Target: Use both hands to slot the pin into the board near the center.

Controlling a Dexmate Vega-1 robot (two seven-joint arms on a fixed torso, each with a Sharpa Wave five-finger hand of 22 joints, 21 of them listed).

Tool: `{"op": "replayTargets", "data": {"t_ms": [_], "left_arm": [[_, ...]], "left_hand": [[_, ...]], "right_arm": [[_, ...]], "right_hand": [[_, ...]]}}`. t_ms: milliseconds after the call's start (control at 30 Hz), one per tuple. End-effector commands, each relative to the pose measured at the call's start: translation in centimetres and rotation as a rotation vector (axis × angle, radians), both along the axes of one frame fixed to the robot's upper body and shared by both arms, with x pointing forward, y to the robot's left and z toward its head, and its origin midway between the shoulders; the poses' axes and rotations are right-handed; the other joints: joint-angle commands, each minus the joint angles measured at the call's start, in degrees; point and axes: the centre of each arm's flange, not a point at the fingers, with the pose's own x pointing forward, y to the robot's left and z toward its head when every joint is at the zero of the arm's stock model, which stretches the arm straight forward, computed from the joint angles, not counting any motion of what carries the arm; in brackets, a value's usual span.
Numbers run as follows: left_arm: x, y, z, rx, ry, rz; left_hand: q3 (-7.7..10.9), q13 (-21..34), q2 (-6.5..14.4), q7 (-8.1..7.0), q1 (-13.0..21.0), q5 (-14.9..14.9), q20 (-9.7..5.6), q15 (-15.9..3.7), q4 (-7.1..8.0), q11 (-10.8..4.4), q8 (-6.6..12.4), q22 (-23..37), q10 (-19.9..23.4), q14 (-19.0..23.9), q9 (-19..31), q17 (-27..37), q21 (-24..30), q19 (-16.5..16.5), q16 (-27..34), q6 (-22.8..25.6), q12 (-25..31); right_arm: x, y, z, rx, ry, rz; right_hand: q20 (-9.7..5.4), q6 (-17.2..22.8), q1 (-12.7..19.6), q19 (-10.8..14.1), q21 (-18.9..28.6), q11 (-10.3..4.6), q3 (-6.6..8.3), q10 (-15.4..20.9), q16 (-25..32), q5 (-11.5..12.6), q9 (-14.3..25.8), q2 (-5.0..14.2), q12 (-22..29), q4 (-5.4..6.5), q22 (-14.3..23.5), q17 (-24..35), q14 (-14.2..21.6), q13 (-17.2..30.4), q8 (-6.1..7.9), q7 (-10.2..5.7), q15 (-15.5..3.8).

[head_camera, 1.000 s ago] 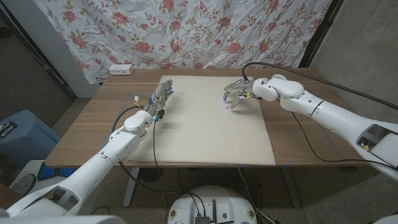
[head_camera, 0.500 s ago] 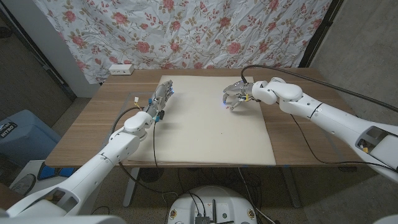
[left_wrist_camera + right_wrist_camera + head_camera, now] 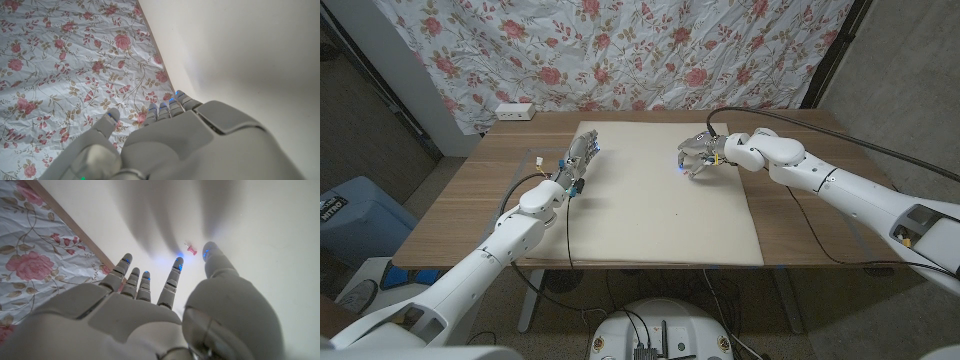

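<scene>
Just beyond the spread, empty right hand (image 3: 150, 315), on the cream flat board (image 3: 260, 210): small red push pin (image 3: 190, 249). Left hand (image 3: 575, 160) open too, at the board's left edge.

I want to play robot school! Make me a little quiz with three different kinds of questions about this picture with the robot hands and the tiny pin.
1. True or false: the right hand is already holding the small red push pin.
2. Which surface does the pin lie on? A) the bare wooden table B) the pale cream board C) the flowery cloth
3. Fill in the blank: the left hand is over the board's ____ edge in the head view.

Key:
1. False. The pin lies on the board just past the fingertips.
2. B
3. left
</scene>
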Motion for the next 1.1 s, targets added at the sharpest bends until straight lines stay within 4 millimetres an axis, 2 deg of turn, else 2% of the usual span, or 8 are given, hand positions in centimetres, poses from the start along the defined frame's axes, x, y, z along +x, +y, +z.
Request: {"op": "replayTargets", "data": {"t_ms": [33, 1100], "left_arm": [[-0.1, -0.2, 0.0, 0.005, 0.004, -0.001], [-0.4, -0.4, -0.1, 0.012, 0.011, -0.003]], "left_hand": [[0.44, 0.2, 4.8, -0.05, 0.1, 0.0, -0.51, 0.12, -0.05, 0.22, -0.03, 0.2, 0.1, 0.0, 0.2, 0.1, 0.0, 0.5, -0.2, 0.4, 0.0], [0.83, 0.2, 4.8, -0.04, 0.2, 0.0, -0.44, 0.25, -0.08, 0.32, -0.04, 0.2, 0.0, 0.0, 0.3, 0.1, 0.0, 0.5, -0.2, 0.4, 0.0]], "right_arm": [[0.2, 0.1, -0.5, 0.006, -0.022, 0.035], [0.7, -0.7, -1.5, 0.028, -0.09, 0.093]], "right_hand": [[0.09, 1.5, 0.4, 1.3, 0.3, -0.3, -0.37, 0.8, 0.4, -0.2, 0.3, 0.39, 0.2, -0.02, 0.3, 0.2, 0.6, 0.1, 0.89, -0.1, -0.32], [-1.01, 8.8, 3.4, 4.2, 0.1, -2.38, -1.36, 3.7, 1.2, -0.4, 1.9, 0.4, 0.3, -0.05, 0.3, 0.8, 2.8, 0.2, 5.74, -0.08, -2.71]]}}
